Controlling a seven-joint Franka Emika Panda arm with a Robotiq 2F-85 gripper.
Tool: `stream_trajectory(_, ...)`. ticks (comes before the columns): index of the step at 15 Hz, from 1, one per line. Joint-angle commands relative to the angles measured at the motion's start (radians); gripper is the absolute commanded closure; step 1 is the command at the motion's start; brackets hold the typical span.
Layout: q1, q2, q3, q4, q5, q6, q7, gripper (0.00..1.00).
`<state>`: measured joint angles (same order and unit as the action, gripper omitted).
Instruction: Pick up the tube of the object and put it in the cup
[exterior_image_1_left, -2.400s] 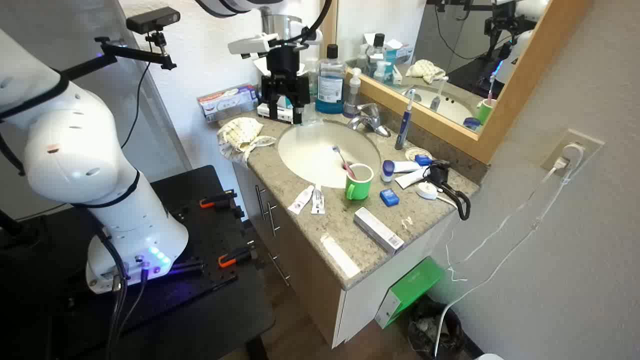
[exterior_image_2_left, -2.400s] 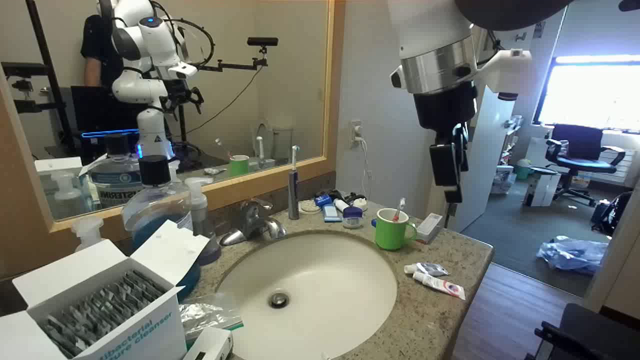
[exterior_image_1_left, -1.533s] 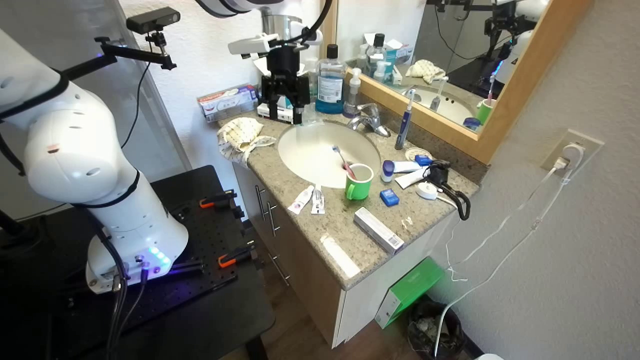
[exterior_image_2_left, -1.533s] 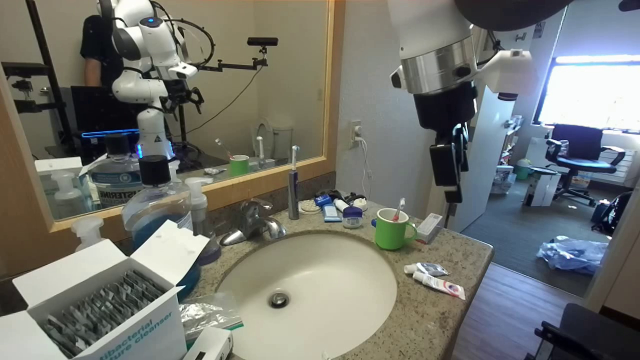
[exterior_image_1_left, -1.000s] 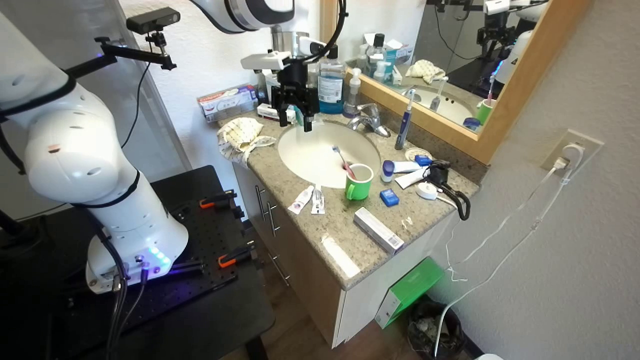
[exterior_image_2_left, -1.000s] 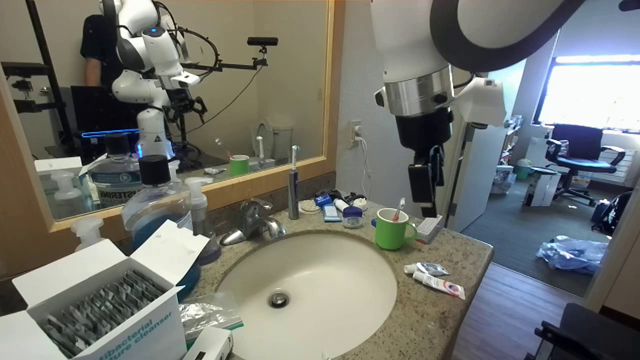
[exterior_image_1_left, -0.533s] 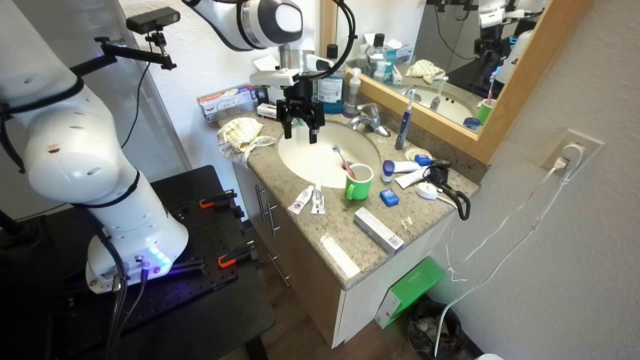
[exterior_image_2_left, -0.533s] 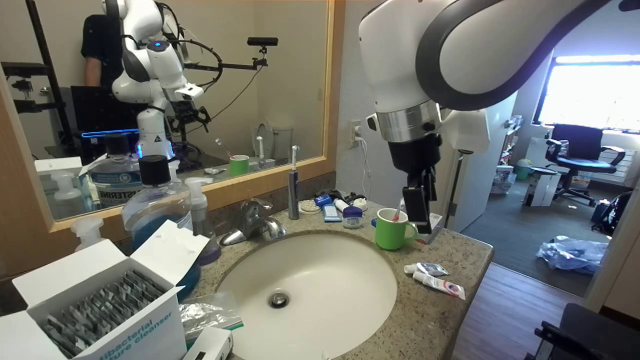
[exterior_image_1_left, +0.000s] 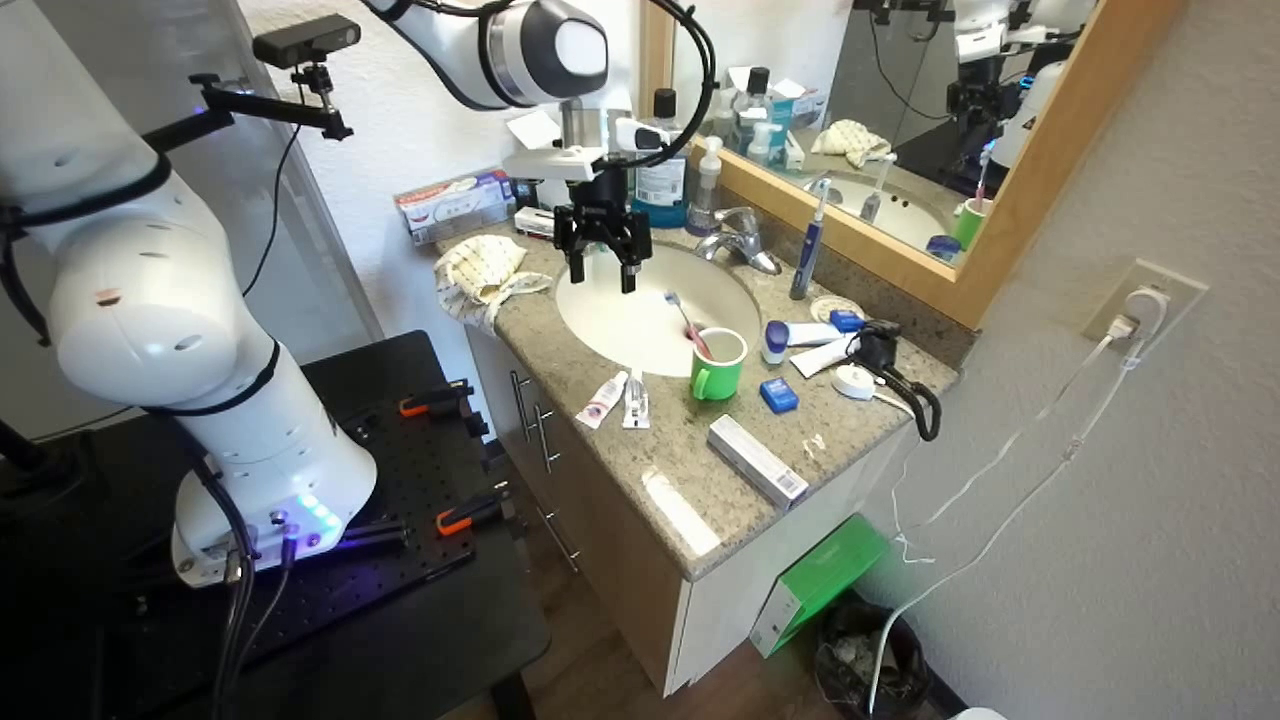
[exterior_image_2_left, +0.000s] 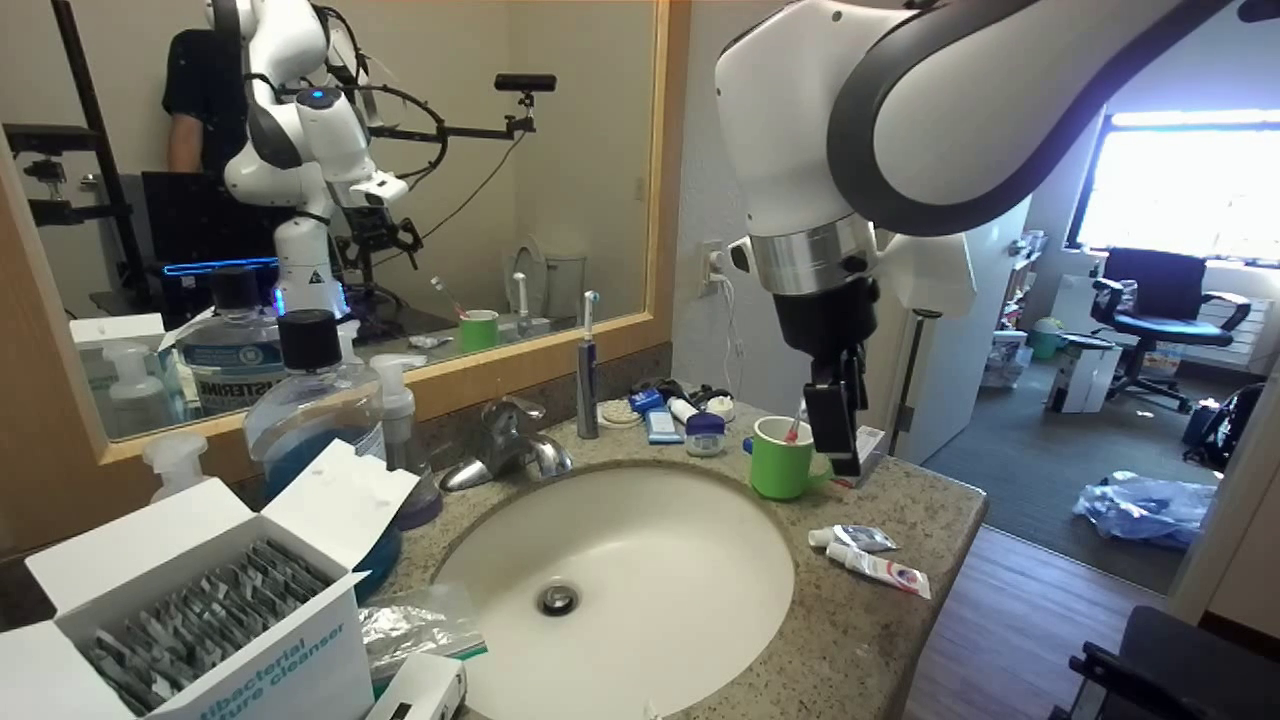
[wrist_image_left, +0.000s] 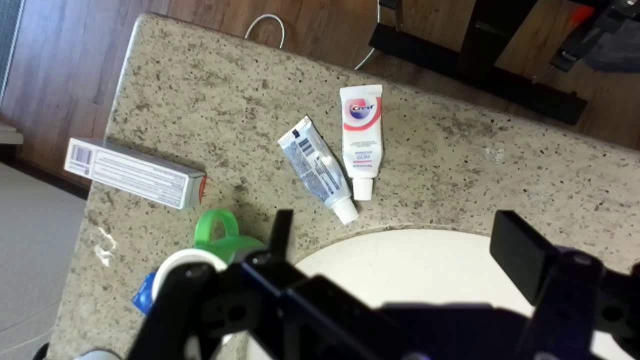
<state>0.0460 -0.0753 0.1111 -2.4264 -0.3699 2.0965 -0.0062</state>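
Two small whitish toothpaste tubes lie side by side on the counter in all views. One is a white tube with a red-edged logo (wrist_image_left: 362, 135), (exterior_image_1_left: 601, 401), (exterior_image_2_left: 885, 572). The other is a silvery tube with a barcode (wrist_image_left: 316, 162), (exterior_image_1_left: 636, 402), (exterior_image_2_left: 866, 540). The cup is an upright green mug (exterior_image_1_left: 716, 376), (exterior_image_2_left: 783, 466), (wrist_image_left: 237, 246) with a pink toothbrush in it. My gripper (exterior_image_1_left: 603, 280), (exterior_image_2_left: 845, 465), (wrist_image_left: 395, 225) is open and empty, pointing down, above the sink side. In the wrist view the tubes lie ahead of its fingertips, and a finger hides part of the mug.
The round sink basin (exterior_image_1_left: 650, 300) lies beside the tubes and mug. A long toothpaste box (exterior_image_1_left: 757, 460) lies near the counter's end. A faucet (exterior_image_1_left: 738, 240), an upright electric toothbrush (exterior_image_1_left: 808, 250), a mouthwash bottle (exterior_image_1_left: 661, 185) and a cloth (exterior_image_1_left: 485, 270) stand or lie around.
My gripper has moved down, to the right in one exterior picture and to the left in another, and its motion is now slight. It stays open. The tubes and mug have not moved.
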Motion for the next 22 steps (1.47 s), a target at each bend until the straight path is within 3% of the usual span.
stream_trajectory(1, -0.002, 0.037, -0.03, -0.014, 0.003, 0.052, -0.072, 0.0)
stream_trajectory(11, -0.025, 0.098, -0.09, -0.042, 0.04, 0.014, -0.247, 0.0)
stream_trajectory(22, -0.036, 0.207, -0.099, -0.036, -0.084, 0.163, -0.303, 0.0)
